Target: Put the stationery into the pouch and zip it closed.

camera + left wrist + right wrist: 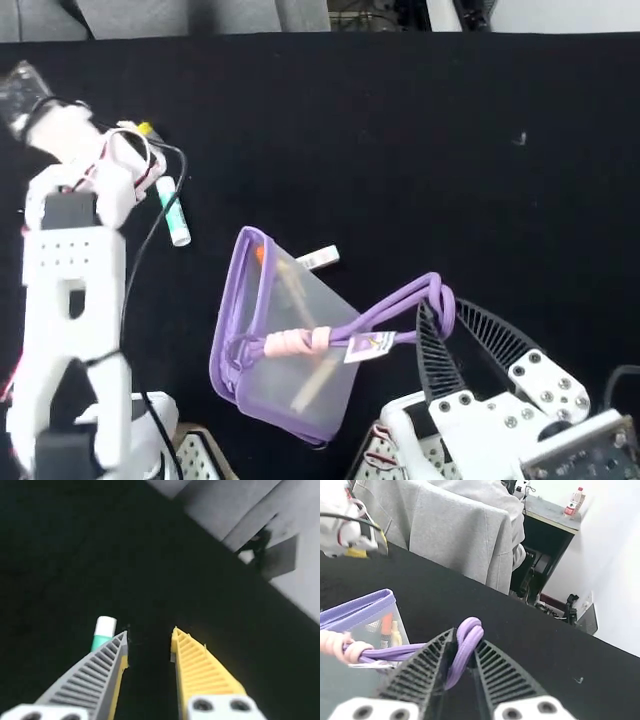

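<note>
Nearest to the lens, the right tool [462, 647] has its two black ribbed fingers [415, 675] pressed together on the purple strap [467, 632], which is folded into a loop between them. In the high view this tool stands at the front right of the black worktop [450, 150], and the strap runs from it to the left until the pouch [300, 330]. A pink band [290, 343] is wound around the strap close to the pouch, and a small white tag [370, 345] hangs on the strap just beside the band.

The pouch lies in the front middle of the worktop. It is half transparent and has purple edges. Through its wall I can see a long pale thing [312, 375] and something orange [385, 625]. I cannot tell if the zip is open or closed. A small white block [318, 258] lies on the worktop and touches the far edge of the pouch.

The left tool [149, 637] is at the far left of the worktop. Its grey finger [95, 672] and its yellow finger [200, 675] stand apart, with nothing between them. A green and white stick [172, 210] lies flat on the worktop just beside the grey finger, to the left of the pouch and not touching it.

Behind the far edge of the worktop hangs a grey cloth [455, 535].
</note>
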Controlling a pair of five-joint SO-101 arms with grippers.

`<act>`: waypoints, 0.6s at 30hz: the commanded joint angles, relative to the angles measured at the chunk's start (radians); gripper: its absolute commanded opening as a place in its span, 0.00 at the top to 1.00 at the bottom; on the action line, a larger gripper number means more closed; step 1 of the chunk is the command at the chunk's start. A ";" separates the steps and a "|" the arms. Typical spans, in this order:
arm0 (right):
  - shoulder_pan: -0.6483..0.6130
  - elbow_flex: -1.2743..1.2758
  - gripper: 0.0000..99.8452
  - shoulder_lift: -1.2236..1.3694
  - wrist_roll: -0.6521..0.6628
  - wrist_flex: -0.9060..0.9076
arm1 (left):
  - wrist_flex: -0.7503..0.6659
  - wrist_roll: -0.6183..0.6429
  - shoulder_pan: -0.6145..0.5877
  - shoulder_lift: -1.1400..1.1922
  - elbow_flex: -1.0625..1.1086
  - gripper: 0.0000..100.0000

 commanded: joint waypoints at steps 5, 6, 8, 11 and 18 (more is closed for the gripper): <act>0.012 0.004 0.99 0.013 -0.008 0.028 | -0.017 -0.250 0.153 0.207 -0.038 0.85; 0.012 0.004 0.99 0.013 -0.008 0.028 | -0.017 -0.282 0.183 0.230 -0.038 0.85; 0.012 0.008 0.99 0.013 -0.008 0.029 | -0.015 -0.327 0.239 0.264 -0.036 0.85; 0.012 0.008 0.99 0.013 -0.008 0.029 | -0.012 -0.381 0.312 0.299 -0.036 0.85; 0.021 0.005 0.99 0.067 -0.008 0.031 | 0.126 -0.540 0.516 0.324 -0.038 0.85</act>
